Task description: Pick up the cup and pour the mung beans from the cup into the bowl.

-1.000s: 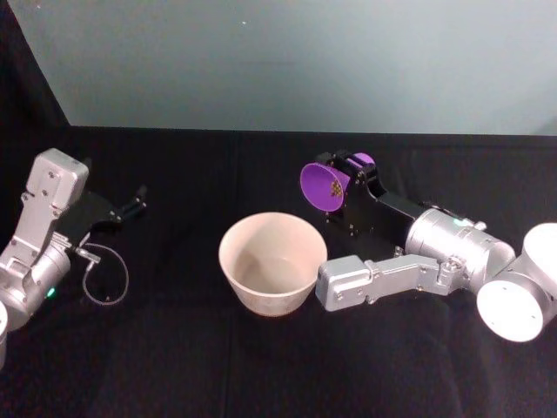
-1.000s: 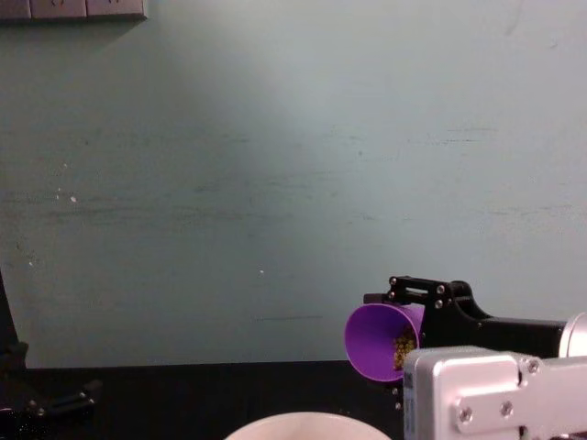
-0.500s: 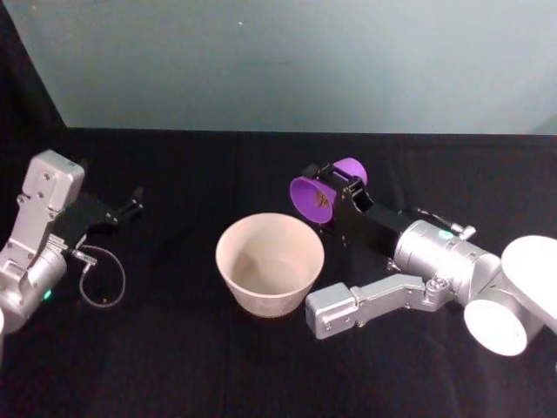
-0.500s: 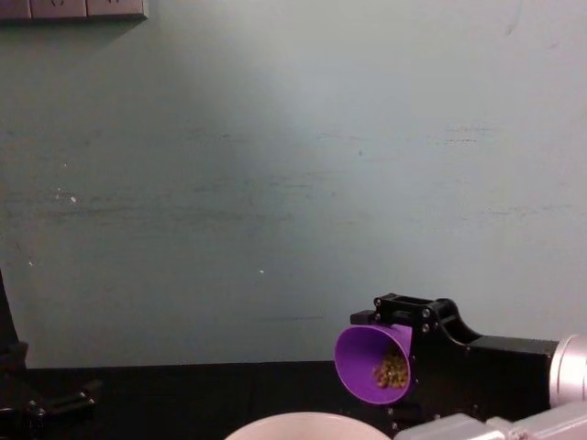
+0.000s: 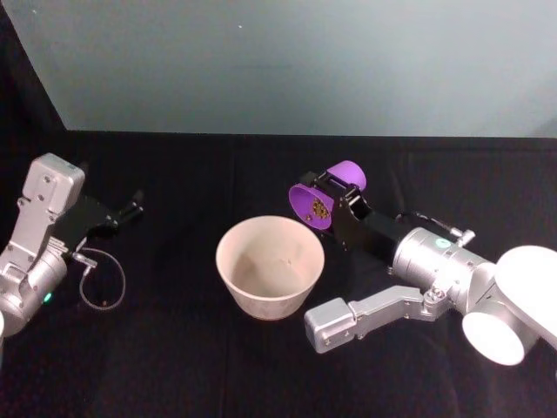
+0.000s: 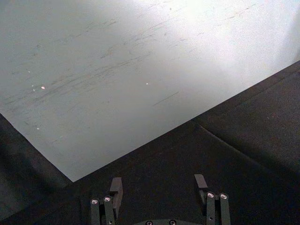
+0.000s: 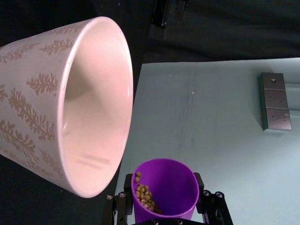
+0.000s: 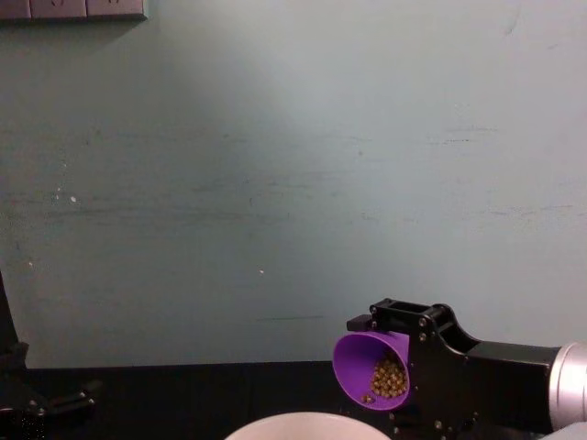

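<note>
Closed tight around the purple cup, my right gripper has tilted it lower toward the bowl at centre frame; mung beans now reach the lip, so pouring looks imminent. Far left, my left gripper rests spread.

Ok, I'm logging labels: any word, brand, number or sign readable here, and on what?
None readable. The bowl bears only a leaf pattern; the cup of mung beans, held by the right tool behind the bowl, is plain purple; the wall plate shows no lettering. The left tool sits open at far left.
</note>
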Tool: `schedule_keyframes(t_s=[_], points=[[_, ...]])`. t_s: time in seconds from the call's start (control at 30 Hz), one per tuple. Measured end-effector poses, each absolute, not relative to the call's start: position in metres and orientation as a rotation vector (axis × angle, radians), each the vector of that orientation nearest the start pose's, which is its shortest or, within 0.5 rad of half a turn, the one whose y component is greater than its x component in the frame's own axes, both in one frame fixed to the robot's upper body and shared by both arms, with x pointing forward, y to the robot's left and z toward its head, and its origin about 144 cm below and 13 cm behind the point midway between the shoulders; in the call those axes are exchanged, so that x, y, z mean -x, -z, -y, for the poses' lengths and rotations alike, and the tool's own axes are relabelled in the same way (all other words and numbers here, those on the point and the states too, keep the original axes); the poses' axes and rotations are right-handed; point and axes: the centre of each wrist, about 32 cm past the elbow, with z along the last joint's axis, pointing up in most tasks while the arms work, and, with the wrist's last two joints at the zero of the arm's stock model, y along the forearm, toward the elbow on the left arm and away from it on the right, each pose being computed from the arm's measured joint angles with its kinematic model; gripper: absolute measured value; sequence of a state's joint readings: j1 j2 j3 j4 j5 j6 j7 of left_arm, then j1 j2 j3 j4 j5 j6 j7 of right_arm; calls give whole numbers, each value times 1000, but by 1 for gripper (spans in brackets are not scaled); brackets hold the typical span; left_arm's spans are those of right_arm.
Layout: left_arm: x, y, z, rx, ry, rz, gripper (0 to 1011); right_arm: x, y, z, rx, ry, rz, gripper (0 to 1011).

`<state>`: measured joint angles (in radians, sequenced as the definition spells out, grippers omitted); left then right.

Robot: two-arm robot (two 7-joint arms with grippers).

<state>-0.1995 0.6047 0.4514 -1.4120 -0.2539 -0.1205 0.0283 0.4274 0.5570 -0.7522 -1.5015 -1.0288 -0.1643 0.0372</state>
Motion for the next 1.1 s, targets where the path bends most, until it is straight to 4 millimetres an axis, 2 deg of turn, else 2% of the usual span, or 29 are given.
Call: schedule_keyframes(t_s=[1.1], points=[[-489,-1140,-310,-304,-1248,285,1000,-505,-1181,201,824,474,1659,736]])
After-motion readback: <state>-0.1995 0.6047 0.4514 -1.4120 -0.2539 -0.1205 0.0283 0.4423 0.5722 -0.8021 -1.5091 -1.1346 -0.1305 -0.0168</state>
